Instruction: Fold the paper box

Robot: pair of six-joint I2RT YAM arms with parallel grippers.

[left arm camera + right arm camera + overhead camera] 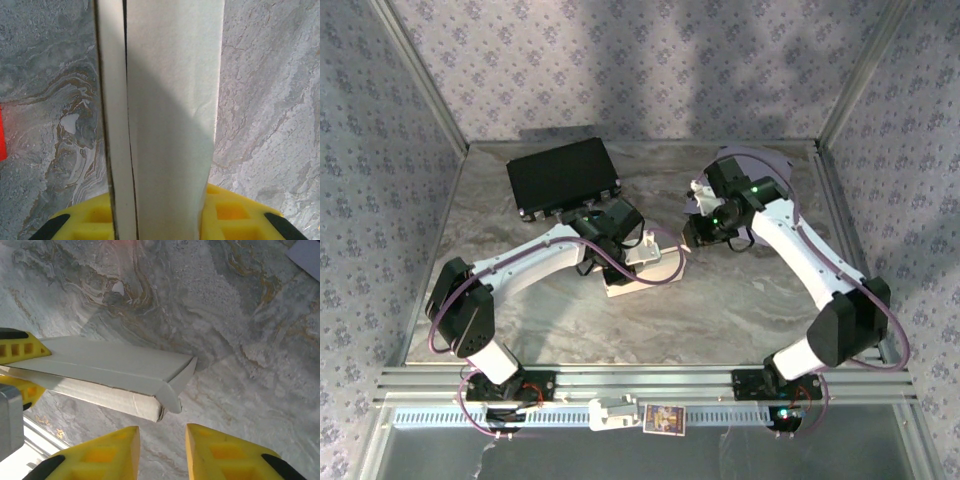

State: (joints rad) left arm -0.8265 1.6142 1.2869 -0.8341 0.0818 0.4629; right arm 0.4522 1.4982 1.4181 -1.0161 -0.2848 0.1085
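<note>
Left gripper (pixel 632 250), reaching toward 2 o'clock, clamps the paper box (pixel 115 370); right gripper (pixel 162 450), toward 10 o'clock, gapes empty.

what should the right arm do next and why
Probably nudge the right gripper forward onto the loose end flap to fold it in: its jaws stand open and empty just short of the paper box, which the left gripper clamps.

Left hand (pixel 623 248) at white paper box (pixel 655 272)
</note>
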